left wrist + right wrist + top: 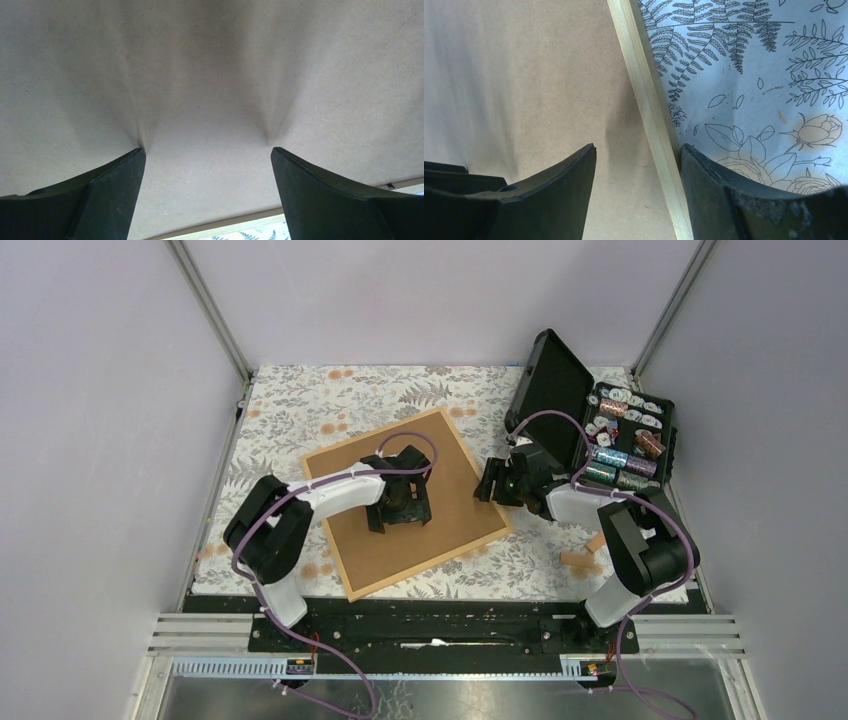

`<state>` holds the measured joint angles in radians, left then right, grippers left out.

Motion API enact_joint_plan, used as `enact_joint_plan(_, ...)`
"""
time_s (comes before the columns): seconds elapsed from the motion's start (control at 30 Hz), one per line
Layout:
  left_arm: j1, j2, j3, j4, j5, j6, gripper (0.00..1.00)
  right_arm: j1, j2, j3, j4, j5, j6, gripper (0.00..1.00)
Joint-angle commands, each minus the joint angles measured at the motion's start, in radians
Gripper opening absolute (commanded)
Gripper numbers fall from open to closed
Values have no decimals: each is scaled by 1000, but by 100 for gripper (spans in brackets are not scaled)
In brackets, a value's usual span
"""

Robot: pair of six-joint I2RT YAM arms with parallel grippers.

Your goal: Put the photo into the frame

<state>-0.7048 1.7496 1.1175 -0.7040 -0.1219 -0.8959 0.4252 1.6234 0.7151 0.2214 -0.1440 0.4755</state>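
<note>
Frame [430, 564] flat on cloth [330, 400], board [455, 490] up | left gripper [207, 150] spread wide, tips on board, holding nothing | right gripper [639, 147] wide apart, straddling frame's right rail, gripping nothing

A robotics lab test cell: plain grey wall panels [90, 420] on aluminium posts [212, 312] enclose a floral tablecloth [330, 400], with a cabled left arm [300, 502] and right arm [632, 540] bolted to a black base rail [440, 616].
</note>
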Motion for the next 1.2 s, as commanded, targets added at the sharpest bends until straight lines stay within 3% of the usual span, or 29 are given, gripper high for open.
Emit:
enact_joint_plan(0.0,1,34,-34,173,117,-37,99,55,59,-57,-106,-218,96,69)
enact_joint_plan(0.17,50,-131,-63,207,117,38,99,55,32,-66,-127,-194,85,69)
enact_joint_plan(0.43,362,-372,-149,187,344,151,99,55,10,-38,-189,-138,38,69)
enact_joint_plan(0.63,725,-454,-204,151,417,226,99,54,-36,23,-311,-69,-31,74)
enact_joint_plan(0.77,955,-462,-334,281,528,184,99,55,-58,59,-351,-55,-67,82)
enact_joint_plan(0.83,981,-428,-377,346,592,169,99,55,-58,74,-356,-75,-74,85)
enact_joint_plan(1.03,957,-354,-454,393,577,192,99,59,-34,103,-360,-117,-103,93)
enact_joint_plan(1.17,818,-387,-510,424,563,131,99,60,-1,132,-368,-134,-117,94)
